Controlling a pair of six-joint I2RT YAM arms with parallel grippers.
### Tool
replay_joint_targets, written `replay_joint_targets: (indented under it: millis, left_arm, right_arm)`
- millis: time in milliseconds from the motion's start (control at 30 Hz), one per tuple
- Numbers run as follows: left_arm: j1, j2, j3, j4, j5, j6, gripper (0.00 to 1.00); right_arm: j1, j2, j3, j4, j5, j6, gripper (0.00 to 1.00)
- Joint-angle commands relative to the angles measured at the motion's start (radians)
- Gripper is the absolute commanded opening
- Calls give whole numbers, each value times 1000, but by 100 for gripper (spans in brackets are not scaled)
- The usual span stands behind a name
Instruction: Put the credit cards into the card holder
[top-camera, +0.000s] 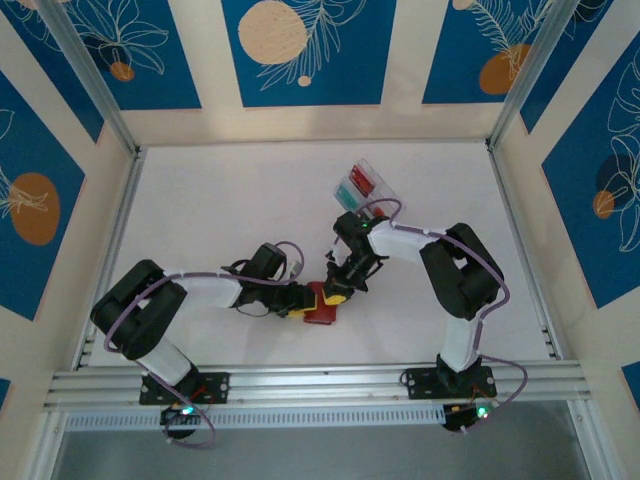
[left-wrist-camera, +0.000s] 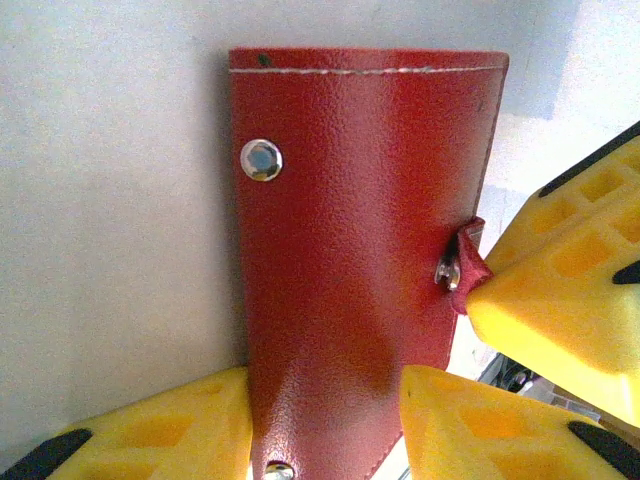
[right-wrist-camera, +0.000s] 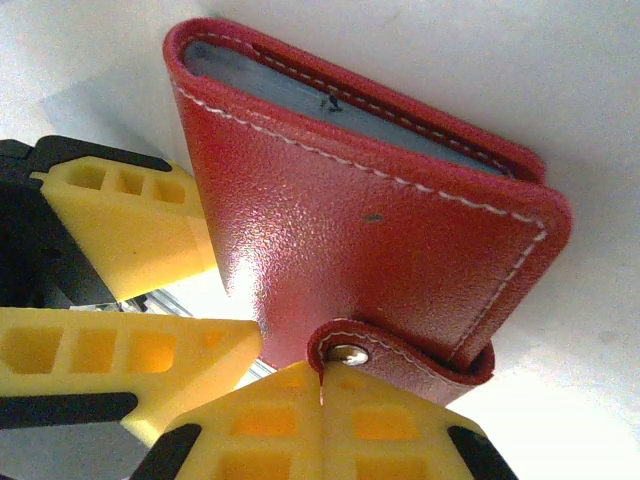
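Front-centre on table (top-camera: 220, 200): one red card holder (top-camera: 322, 310), two grippers on it.
Left gripper (left-wrist-camera: 325, 425) half-open, clamping its end; right gripper (right-wrist-camera: 322, 400) pinched tight on closing tab (right-wrist-camera: 400, 350). Two credit cards (top-camera: 362, 181), red and teal, in clear box (top-camera: 380, 178) behind.

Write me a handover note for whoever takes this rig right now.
Left claw: half-open on the card holder, gripping its two side edges.
Right claw: shut on the closing tab.
Credit cards: a red and a teal one lie in the clear box on the far side of the table; none is held.
Done: both claws have the holder, which is folded shut.
Left: open the holder, fetch each card, slide it in.
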Motion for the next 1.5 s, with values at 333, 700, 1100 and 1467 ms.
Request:
replay_joint_targets:
  millis: [333, 700, 1100, 1467]
  left_arm:
    - [-3, 25, -22, 47, -10, 15, 42]
    - [-4, 22, -22, 40, -18, 20, 42]
    - [-3, 1, -22, 21, -38, 37, 42]
    - [15, -69, -44, 17, -30, 21, 42]
  right_arm:
    - [9, 69, 37, -63, 45, 24, 0]
    - [42, 100, 38, -58, 118, 83, 0]
    - [61, 162, 106, -108, 178, 106, 0]
    - [74, 94, 226, -172, 134, 76, 12]
